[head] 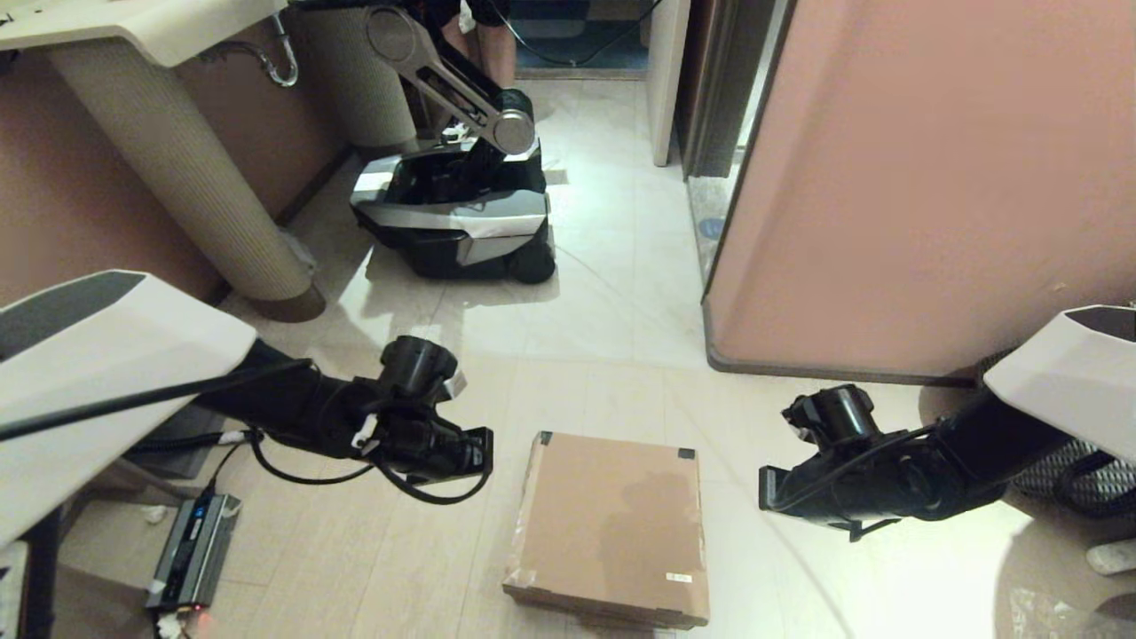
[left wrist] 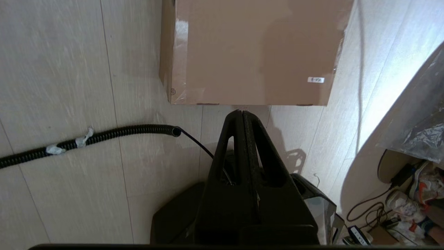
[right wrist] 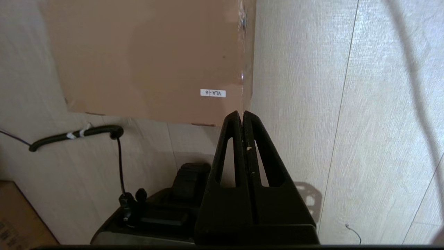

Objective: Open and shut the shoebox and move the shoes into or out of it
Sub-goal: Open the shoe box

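The shoebox (head: 612,524) lies on the floor in front of me, a flat brown cardboard box with its lid down, black tape on its two far corners and a small white label (head: 679,578). My left arm (head: 417,439) hangs to the left of it and my right arm (head: 843,484) to the right, both above the floor and off the box. The left gripper (left wrist: 241,111) is shut and empty, its tips just short of the shoebox (left wrist: 256,52) edge. The right gripper (right wrist: 241,113) is also shut and empty, near the labelled corner of the shoebox (right wrist: 149,59). The shoes are out of view.
Another robot's base (head: 457,209) stands farther down the floor, beside a ribbed pillar (head: 177,160). A pink wall corner (head: 887,177) juts in at right, with a grey woven basket (head: 1065,479) behind my right arm. A power unit (head: 191,550) and black cable (left wrist: 86,139) lie left.
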{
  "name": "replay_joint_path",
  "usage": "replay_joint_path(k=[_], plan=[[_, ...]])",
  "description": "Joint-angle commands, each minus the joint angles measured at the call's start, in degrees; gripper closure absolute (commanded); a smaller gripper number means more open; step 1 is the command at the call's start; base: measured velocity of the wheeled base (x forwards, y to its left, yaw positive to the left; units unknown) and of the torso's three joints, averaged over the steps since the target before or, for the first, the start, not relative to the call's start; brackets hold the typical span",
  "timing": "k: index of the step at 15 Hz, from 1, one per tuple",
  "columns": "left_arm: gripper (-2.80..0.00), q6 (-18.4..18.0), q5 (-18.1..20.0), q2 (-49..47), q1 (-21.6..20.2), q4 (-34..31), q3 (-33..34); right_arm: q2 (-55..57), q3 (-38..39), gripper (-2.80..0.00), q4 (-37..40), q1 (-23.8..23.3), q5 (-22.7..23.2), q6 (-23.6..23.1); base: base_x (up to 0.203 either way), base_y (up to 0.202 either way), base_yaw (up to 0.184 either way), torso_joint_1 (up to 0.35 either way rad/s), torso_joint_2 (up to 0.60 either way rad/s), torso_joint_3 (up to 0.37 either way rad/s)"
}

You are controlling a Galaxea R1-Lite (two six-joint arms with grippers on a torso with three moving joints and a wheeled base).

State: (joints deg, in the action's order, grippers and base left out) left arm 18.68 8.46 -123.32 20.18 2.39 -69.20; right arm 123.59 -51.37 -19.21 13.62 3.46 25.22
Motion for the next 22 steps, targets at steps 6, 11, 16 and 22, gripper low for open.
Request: replay_joint_path(k=[6, 11, 16, 22], plan=[[0.00, 0.22, 0.07, -1.56, 0.04, 0.60, -1.19, 2.56, -1.34, 0.00, -0.25, 0.01, 0.14, -0.17, 0.000, 0.000, 0.000, 0.003, 0.00, -0.200], [0.00, 0.22, 0.07, -2.89, 0.04, 0.68, -1.91, 5.36, -2.74, 0.00, -3.06, 0.01, 0.06, -0.26, 0.000, 0.000, 0.000, 0.001, 0.00, -0.198], [0.00, 0.13, 0.07, -5.16, 0.04, 0.54, -5.42, 7.36, -3.21, 0.00, -7.59, 0.01, 0.14, -0.96, 0.000, 0.000, 0.000, 0.001, 0.00, -0.199], [0.00, 0.13, 0.07, -6.12, 0.04, 0.25, -6.83, 7.33, -3.03, 0.00, -7.68, 0.01, 0.14, -1.05, 0.000, 0.000, 0.000, 0.004, 0.00, -0.198]])
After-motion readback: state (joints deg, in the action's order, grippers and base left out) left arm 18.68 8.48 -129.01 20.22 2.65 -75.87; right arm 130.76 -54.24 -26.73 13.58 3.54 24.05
